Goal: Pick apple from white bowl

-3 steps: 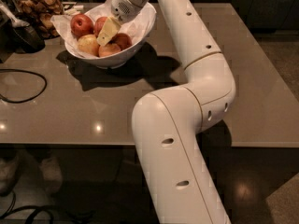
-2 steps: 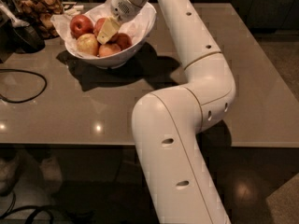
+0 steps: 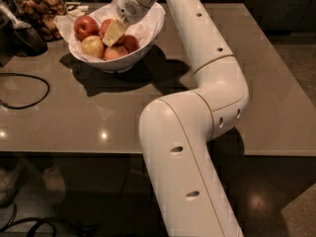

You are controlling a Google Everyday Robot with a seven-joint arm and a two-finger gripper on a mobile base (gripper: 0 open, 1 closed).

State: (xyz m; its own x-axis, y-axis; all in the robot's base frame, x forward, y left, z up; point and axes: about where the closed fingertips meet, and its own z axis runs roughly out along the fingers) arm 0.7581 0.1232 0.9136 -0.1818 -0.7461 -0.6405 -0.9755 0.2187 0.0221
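**Robot gripper sits low among the apples in the white bowl**

A white robot arm [image 3: 197, 132] stretches across a grey-brown table [image 3: 74, 117] to a white bowl [image 3: 131, 59]. The gripper [image 3: 114, 33] is inside the bowl, just below its far rim, with a pale block at its end pressed into the fruit.

Almost nothing has moved since a second ago. The gripper, the bowl and every apple lie where they did. That stillness suggests the reach into the bowl is finished, with the lift out not yet begun. Whether the gripper is parted or clamped cannot be told from this angle, because its own body hides the far side.

The bowl is lined with crumpled white paper [image 3: 145, 26] and holds about five apples.
- An apple [image 3: 103, 28], bright red, lies in the middle of the bowl. It touches the gripper's left side and is partly hidden by it. Little of it shows.
- A darker red apple [image 3: 85, 27] rests against the bowl's left rim.
- A yellow-green apple [image 3: 93, 47] lies at the bowl's near left.
- A pinkish apple [image 3: 114, 52] lies at its near side.
- A small dark red apple [image 3: 130, 43] lies in the bowl just right of the gripper.

Beyond the bowl to its left stands a jar [image 3: 42, 6] of brown snacks. A black cable [image 3: 29, 90] loops on the table nearer than the bowl.
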